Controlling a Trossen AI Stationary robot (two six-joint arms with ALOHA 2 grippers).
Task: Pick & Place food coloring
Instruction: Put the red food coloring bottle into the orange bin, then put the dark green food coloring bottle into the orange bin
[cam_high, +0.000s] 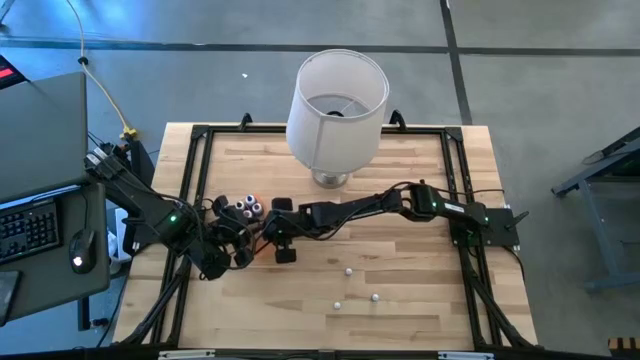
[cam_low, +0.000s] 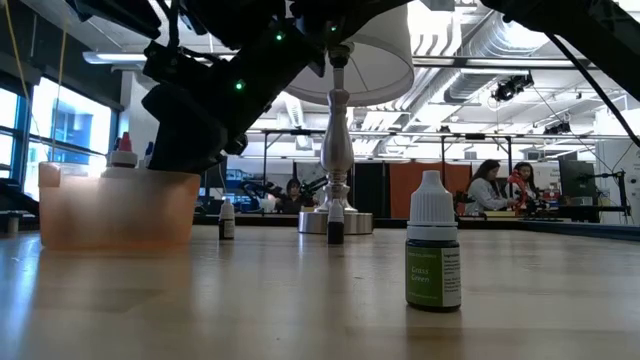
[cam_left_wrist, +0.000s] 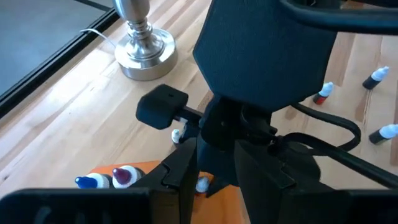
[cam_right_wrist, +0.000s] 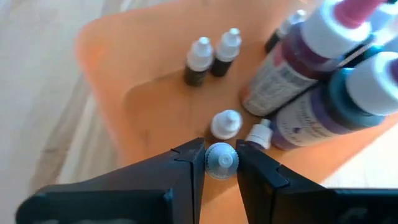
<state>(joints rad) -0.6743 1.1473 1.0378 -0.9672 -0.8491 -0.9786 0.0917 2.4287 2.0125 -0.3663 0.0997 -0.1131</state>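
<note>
The orange tray (cam_right_wrist: 143, 93) lies on the table's left half and holds several food coloring bottles (cam_right_wrist: 214, 53), small ones and larger purple and blue ones (cam_right_wrist: 323, 93). My right gripper (cam_right_wrist: 221, 163) reaches across from the right and hangs over the tray (cam_high: 258, 238), shut on one tiny white-capped bottle. Three more bottles stand upright on the bare wood, right of the tray and toward the near edge (cam_high: 348, 270) (cam_high: 338, 303) (cam_high: 375, 296); one has a green label (cam_low: 433, 255). My left arm (cam_high: 212, 255) waits at the tray's left side. My right gripper pinches a tiny food coloring bottle by its white cap (cam_right_wrist: 221, 159) between its two fingertips (cam_right_wrist: 189, 160), coming from above and pointing down. The bottle stands upright over the tray's floor; the cap hides whether its base rests there.
A big white lampshade (cam_high: 337, 98) on a silver base (cam_left_wrist: 144, 55) stands at the far middle of the table. A black frame (cam_high: 190, 190) borders the wood. A laptop and mouse (cam_high: 78, 262) sit off the left edge. People sit far behind (cam_low: 490, 185).
</note>
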